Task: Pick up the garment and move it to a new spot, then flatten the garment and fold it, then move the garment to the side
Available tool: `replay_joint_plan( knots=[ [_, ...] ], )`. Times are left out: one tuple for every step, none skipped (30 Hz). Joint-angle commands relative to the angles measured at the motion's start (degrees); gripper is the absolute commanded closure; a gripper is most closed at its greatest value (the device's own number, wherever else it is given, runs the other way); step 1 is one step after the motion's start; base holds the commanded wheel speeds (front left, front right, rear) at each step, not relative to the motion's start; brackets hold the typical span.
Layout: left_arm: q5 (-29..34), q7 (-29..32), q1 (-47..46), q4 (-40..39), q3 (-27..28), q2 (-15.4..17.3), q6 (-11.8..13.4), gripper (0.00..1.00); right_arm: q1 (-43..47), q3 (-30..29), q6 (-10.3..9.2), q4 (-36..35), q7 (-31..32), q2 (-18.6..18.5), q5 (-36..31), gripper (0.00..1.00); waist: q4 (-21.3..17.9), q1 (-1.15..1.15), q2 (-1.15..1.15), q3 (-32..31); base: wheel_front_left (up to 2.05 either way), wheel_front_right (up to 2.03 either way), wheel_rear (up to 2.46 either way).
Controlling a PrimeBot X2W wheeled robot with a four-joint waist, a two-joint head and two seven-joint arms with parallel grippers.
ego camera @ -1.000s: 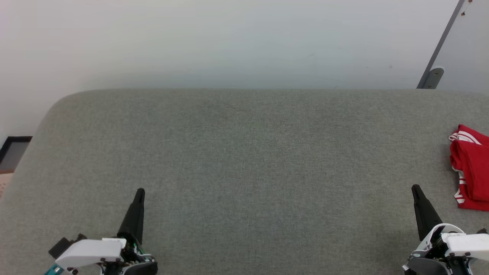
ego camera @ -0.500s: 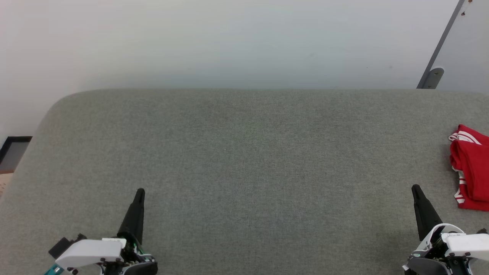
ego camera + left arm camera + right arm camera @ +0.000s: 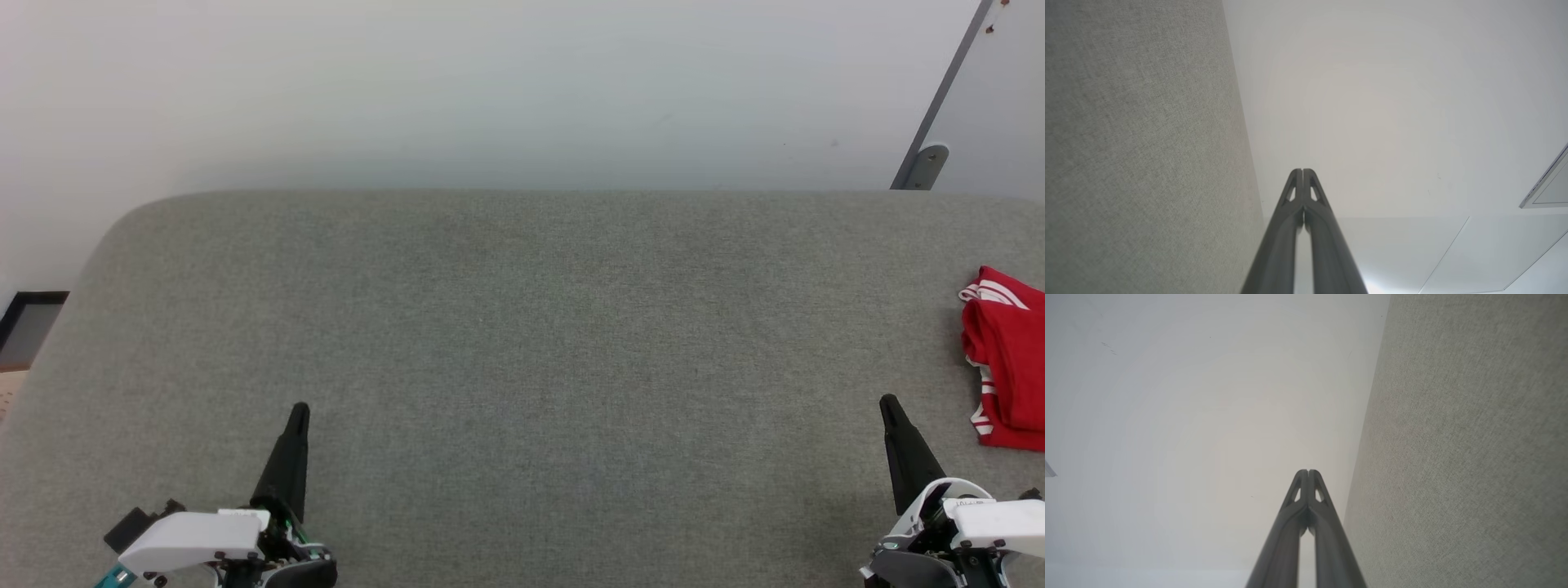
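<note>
The red garment (image 3: 1008, 359) lies folded at the right edge of the head view on the grey fabric surface (image 3: 522, 327), white stripes showing on its left side, partly cut off by the frame. My left gripper (image 3: 299, 408) rests at the lower left, shut and holding nothing; the left wrist view shows its fingertips (image 3: 1303, 171) pressed together. At the lower right, my right gripper (image 3: 887, 401) is shut too, a short way left of and nearer than the garment, not touching it. In the right wrist view its fingertips (image 3: 1308, 472) meet with nothing between them.
The grey surface ends in a rounded far edge against a pale wall (image 3: 490, 90). A grey slanted bar with a bracket (image 3: 927, 163) stands at the far right. A dark frame (image 3: 28, 327) sits beyond the surface's left edge.
</note>
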Motion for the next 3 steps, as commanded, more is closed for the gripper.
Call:
replay_joint_plan(
  knots=[
    [-0.19,0.09,-0.5,0.04,0.13,-0.01,-0.31,1.0,-0.18,-0.03,-0.08,-0.13,0.14,0.18,0.25,1.0,0.0,0.0,0.0,0.0,0.0,0.0,0.0],
    [-0.19,0.09,-0.5,0.04,0.13,-0.01,-0.31,1.0,-0.18,-0.03,-0.08,-0.13,0.14,0.18,0.25,1.0,0.0,0.0,0.0,0.0,0.0,0.0,0.0],
    [-0.19,0.09,-0.5,0.04,0.13,-0.01,-0.31,1.0,-0.18,-0.03,-0.08,-0.13,0.14,0.18,0.25,1.0,0.0,0.0,0.0,0.0,0.0,0.0,0.0]
  ],
)
